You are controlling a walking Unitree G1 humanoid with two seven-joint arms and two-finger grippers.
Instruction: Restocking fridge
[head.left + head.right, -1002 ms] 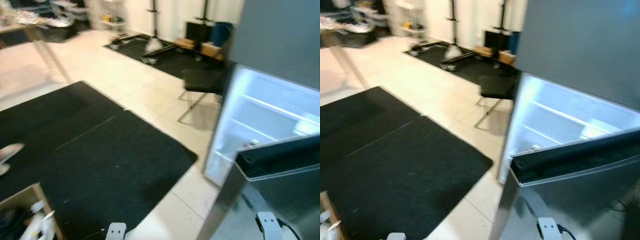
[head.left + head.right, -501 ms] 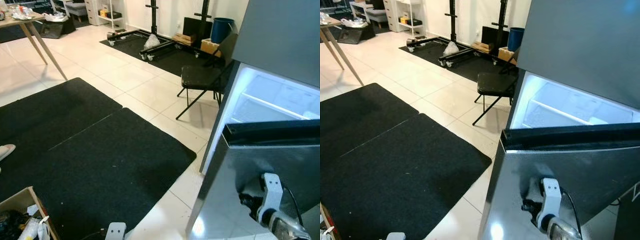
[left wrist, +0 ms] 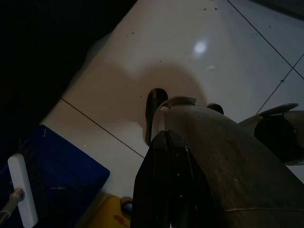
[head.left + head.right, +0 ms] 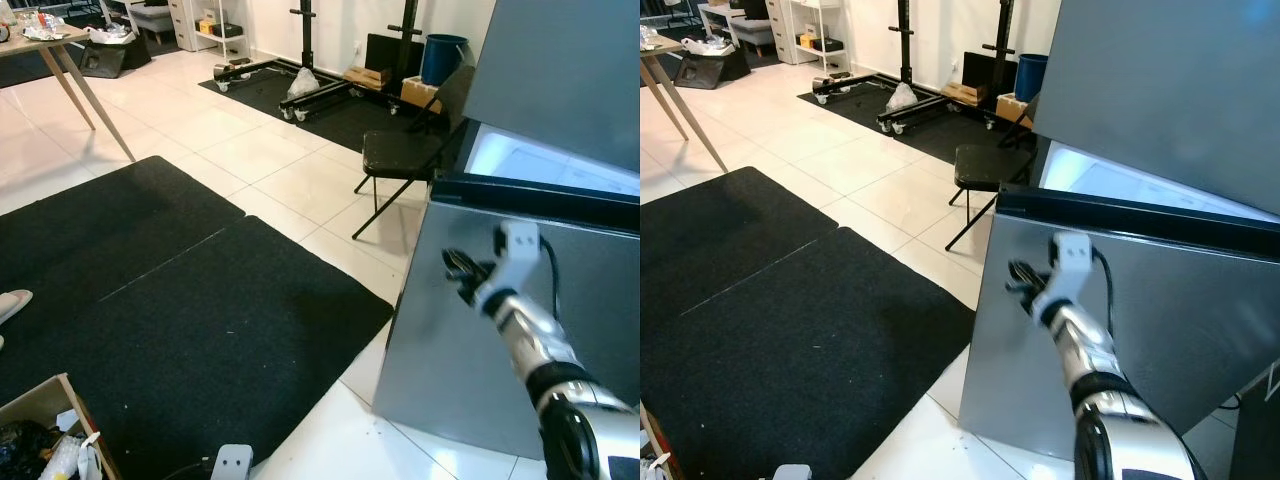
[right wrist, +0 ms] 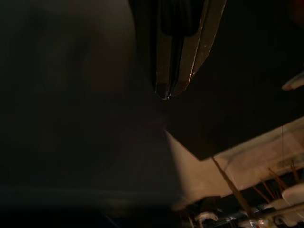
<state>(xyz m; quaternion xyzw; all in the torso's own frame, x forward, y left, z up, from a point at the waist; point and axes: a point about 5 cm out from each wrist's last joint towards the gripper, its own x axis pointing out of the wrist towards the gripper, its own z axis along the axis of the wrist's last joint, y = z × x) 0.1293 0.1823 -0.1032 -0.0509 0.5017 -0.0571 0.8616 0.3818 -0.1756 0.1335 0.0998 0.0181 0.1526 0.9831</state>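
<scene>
The steel fridge (image 4: 1160, 80) stands at the right. Its lower door (image 4: 470, 370) is swung almost to, leaving a thin lit strip of the interior (image 4: 1120, 175) above its dark top edge. My right gripper (image 4: 462, 272) is raised with the silver arm stretched forward, its black fingers together and against the outer face of that door near its upper left corner. In the right wrist view the fingertips (image 5: 168, 88) lie side by side against a dark surface. My left gripper (image 3: 156, 102) hangs idle over white floor tiles, fingers together and holding nothing.
A black folding chair (image 4: 405, 155) stands just left of the fridge. Black mats (image 4: 200, 310) cover the floor ahead and left. A cardboard box of items (image 4: 45, 445) sits at my lower left. A wooden table (image 4: 60, 45), wheeled stands and a blue bin (image 4: 443, 55) are further back.
The lower fridge door has swung from wide open to nearly shut. My right arm rose from the bottom of the view and now reaches the door's face.
</scene>
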